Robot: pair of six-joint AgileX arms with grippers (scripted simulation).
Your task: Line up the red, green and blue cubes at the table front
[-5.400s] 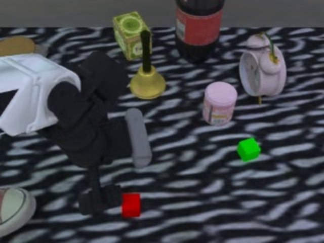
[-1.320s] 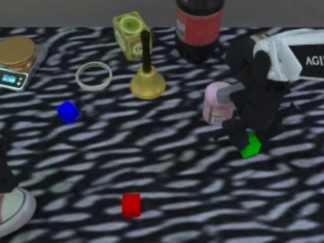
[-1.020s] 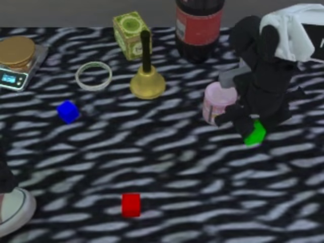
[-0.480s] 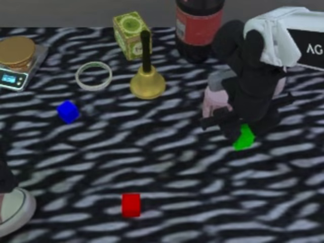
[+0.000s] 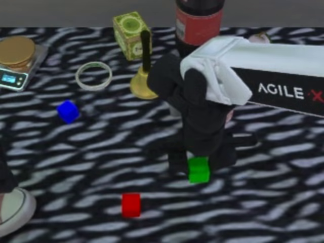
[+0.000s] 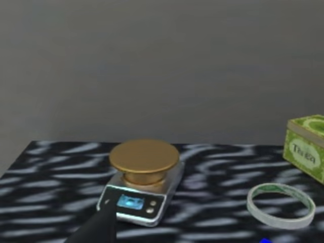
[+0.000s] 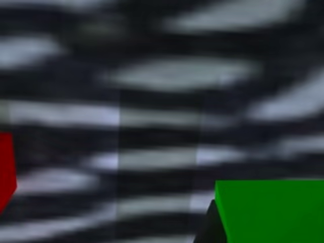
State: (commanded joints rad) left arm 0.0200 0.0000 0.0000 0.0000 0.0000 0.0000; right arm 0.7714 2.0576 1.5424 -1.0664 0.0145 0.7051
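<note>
Right gripper (image 5: 198, 163) has the green cube (image 5: 199, 169) pinched between its fingers, up and right of the red cube (image 5: 131, 205); left gripper's fingers, can't tell.

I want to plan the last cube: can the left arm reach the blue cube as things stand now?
Probably yes. The blue cube lies in the open on the table's left side, apart from the tape ring and scale. The right end effector with the green cube is far off.
</note>
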